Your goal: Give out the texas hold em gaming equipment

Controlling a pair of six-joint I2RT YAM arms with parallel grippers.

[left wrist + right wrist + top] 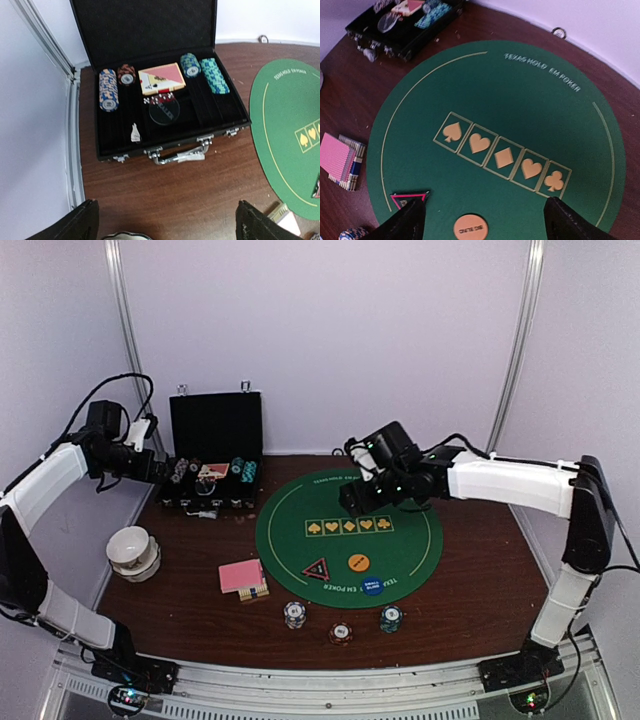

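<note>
**Status: partly done.**

**Placed.** On the table (470, 610) the green mat (300, 510) is laid out and carries three pieces toward its near edge: the triangle marker (317, 569), the orange disc (358, 562) and the blue disc (372, 586), the two discs close together. Just off the mat's near rim, three short chip stacks (341, 632) stand in a shallow arc, apart from one another.

**Not placed.** The pink-backed cards (242, 576) lie as one deck on bare wood left of the mat. No card is dealt to any seat, and the five suit boxes printed on the felt are bare. The black case (145, 30) stands open at the far left of the table and holds rows of chips (108, 90) in several colours, a card pack (161, 80) and a few small items I cannot identify. The white bowl (128, 535) sits near the left edge; its contents do not show.

**End effectors.** The left end effector (165, 227) hovers over the wood in front of the case, fingers wide apart, nothing between them. The right end effector (485, 222) hangs above the middle of the mat, fingers apart and empty. The orange disc lies on the felt below the gap, untouched.

**Judgement.** The buttons, marker and first stacks appear to be set out. The cards and the bulk of the chips are yet to go out — an early-to-middle stage, by my reading.
</note>
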